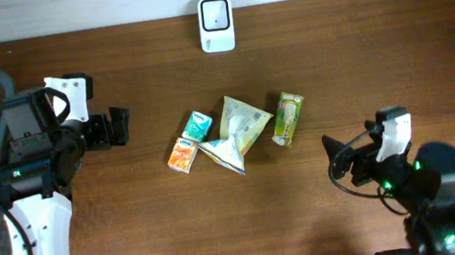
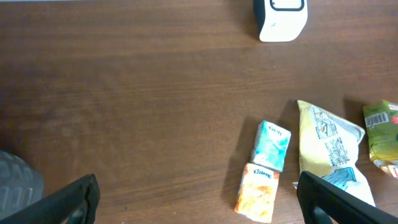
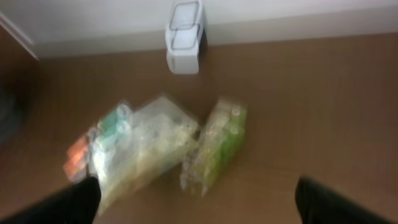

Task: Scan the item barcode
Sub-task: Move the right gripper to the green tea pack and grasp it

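Blur from the right wrist smears the green packet (image 3: 214,146); left gripper (image 2: 198,188) and right gripper (image 3: 196,186) gape wide, empty.

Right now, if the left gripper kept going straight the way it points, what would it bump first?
Probably just bare table. The left gripper is open with only wood ahead of it; the blue carton and orange carton sit off to its right. Depth is unclear.

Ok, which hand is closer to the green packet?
Right. The right hand is near the green packet, off its lower right from above; the left hand is far off on its other side.
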`<state>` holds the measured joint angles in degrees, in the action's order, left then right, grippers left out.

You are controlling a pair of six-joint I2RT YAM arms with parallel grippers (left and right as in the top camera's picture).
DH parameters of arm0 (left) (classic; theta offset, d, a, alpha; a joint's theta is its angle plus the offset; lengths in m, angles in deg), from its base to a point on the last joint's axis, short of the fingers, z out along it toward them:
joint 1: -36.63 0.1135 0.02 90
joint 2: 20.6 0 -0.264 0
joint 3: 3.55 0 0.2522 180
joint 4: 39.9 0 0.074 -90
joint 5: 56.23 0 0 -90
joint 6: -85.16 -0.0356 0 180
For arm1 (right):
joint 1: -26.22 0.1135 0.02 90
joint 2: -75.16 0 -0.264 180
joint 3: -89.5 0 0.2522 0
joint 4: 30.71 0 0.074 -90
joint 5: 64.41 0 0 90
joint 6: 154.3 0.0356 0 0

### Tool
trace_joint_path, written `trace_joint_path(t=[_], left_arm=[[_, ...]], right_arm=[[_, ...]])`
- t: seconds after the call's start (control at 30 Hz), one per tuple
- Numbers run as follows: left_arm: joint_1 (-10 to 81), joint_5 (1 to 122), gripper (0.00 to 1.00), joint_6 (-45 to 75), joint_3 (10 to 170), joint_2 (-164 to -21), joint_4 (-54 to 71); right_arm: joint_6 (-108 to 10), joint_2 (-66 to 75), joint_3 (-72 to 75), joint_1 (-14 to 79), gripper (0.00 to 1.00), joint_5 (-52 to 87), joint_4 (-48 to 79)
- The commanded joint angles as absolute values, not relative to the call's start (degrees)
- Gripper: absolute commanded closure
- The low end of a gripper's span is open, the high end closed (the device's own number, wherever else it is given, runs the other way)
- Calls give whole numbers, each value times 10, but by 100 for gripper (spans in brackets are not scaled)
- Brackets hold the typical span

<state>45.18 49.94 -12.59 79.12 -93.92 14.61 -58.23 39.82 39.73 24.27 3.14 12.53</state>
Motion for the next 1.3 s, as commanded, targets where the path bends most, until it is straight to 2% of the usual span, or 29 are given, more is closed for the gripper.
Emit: trace_joint_path(t=[0.0, 0.07, 0.13, 0.2, 0.37, 0.53, 0.67, 0.77, 0.87, 1.0, 1.07, 1.13, 1.2, 1.23, 1.27], left_arm=[[454, 509, 1, -135, 797, -938, 147], [454, 510, 1, -135, 797, -938, 147], [454, 509, 1, -135, 797, -938, 147], [454, 509, 1, -135, 797, -938, 147], [454, 509, 1, -135, 797, -938, 147], [454, 509, 1, -135, 797, -938, 147], [454, 509, 1, -135, 797, -938, 147], [454, 509, 1, -135, 797, -938, 147], [454, 509, 1, -135, 797, -938, 147], [454, 509, 1, -135, 797, -938, 147], [454, 509, 1, -135, 797, -938, 147], [454, 510, 1, -135, 797, -938, 147], [454, 510, 1, -135, 797, -938, 147], [454, 509, 1, -135, 797, -938, 147], [454, 510, 1, -135, 797, -938, 147]], right_arm=[[-580, 167, 166, 239, 1, -91, 269], [-580, 50, 122, 239, 1, -155, 275], [-576, -50, 122, 250, 23, -135, 278], [-501, -132, 122, 287, 30, -36, 282], [-372, -203, 122, 384, 33, 126, 237], [-370, -290, 119, 392, 41, 102, 192], [-462, -290, 119, 341, 49, 130, 220], [-527, -290, 110, 329, 49, 128, 223], [-680, -288, 27, 329, 50, 128, 294], [-796, -308, 36, 345, 54, 129, 280], [-806, -328, 43, 348, 60, 134, 284], [-806, -341, 43, 348, 62, 134, 287], [-805, -350, 45, 348, 68, 143, 294], [-805, -350, 45, 348, 75, 148, 293], [-794, -350, 45, 348, 86, 159, 296]])
